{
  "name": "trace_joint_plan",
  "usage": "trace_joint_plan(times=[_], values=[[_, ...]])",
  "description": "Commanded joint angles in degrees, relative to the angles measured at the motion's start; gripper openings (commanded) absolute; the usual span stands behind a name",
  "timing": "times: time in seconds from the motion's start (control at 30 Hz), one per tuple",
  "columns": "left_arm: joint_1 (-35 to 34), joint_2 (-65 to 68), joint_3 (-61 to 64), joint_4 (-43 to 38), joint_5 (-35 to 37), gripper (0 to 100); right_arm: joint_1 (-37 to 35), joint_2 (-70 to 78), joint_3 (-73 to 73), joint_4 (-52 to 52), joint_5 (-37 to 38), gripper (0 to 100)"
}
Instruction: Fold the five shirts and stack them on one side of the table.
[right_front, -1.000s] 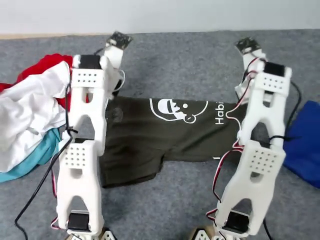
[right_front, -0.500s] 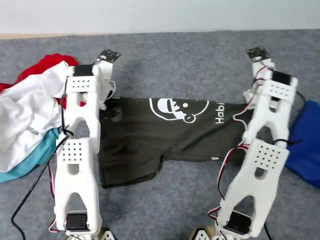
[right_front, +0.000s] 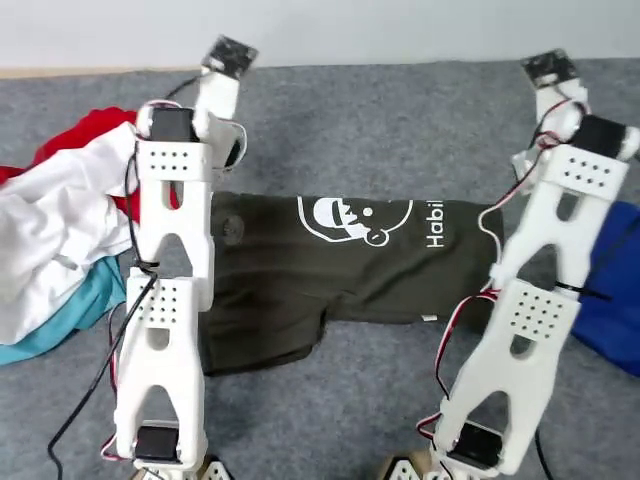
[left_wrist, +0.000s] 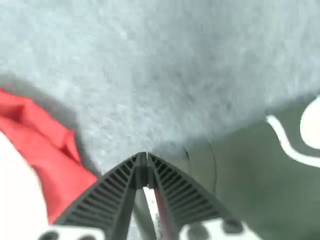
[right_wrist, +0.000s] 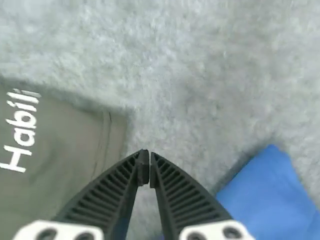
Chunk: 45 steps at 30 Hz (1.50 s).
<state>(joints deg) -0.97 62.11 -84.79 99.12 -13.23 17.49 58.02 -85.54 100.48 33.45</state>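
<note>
Olive-green cloth first: the dark shirt (right_front: 340, 270) lies mid-table on the grey felt (right_front: 380, 110), print up. It looks folded once lengthwise with a sleeve poking out, so I'd call it half done. The left gripper (left_wrist: 142, 167) hangs over one end and the right gripper (right_wrist: 144, 167) just off the other, both with jaws pressed together on nothing. A white shirt (right_front: 50, 240), red shirt (right_front: 95, 130) and teal shirt (right_front: 55, 320) sit heaped unfolded on one side. A blue shirt (right_front: 610, 280) lies opposite; whether it's folded, I can't tell.
</note>
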Motion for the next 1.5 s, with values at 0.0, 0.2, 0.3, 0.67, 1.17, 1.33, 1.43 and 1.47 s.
trace_joint_plan(times=[0.0, 0.2, 0.3, 0.67, 1.17, 1.33, 1.43, 1.47], values=[[0.3, -6.3, -3.6, 1.6, 2.6, 1, -1.3, -1.4, -6.0, 2.6, -0.5, 0.9], [-3.1, -17.2, 6.5, 1.6, 2.5, 1, -2.7, -4.4, -5.6, 2.7, -0.5, 0.9], [-8.4, -22.6, 15.1, 1.5, 2.4, 1, -4.3, -9.4, 1.2, 2.7, -0.5, 0.9], [-34.9, -30.1, 28.1, 1.2, -3.3, 1, -18.8, -37.3, 45.8, 2.4, 0.2, 0.9], [-46.4, -21.5, 27.9, 1.2, -6.4, 1, -53.8, -48.7, 81.5, -10.8, 3.9, 13.2], [-47.0, -20.9, 27.9, 1.2, -7.9, 1, -61.8, -48.7, 87.7, -17.3, 1.4, 21.7], [-47.0, -21.2, 27.9, 1.2, -8.4, 1, -66.5, -48.7, 89.2, -18.1, 1.1, 23.0], [-47.0, -21.3, 27.9, 1.2, -8.4, 1, -68.0, -48.7, 89.6, -18.0, 1.1, 23.1]])
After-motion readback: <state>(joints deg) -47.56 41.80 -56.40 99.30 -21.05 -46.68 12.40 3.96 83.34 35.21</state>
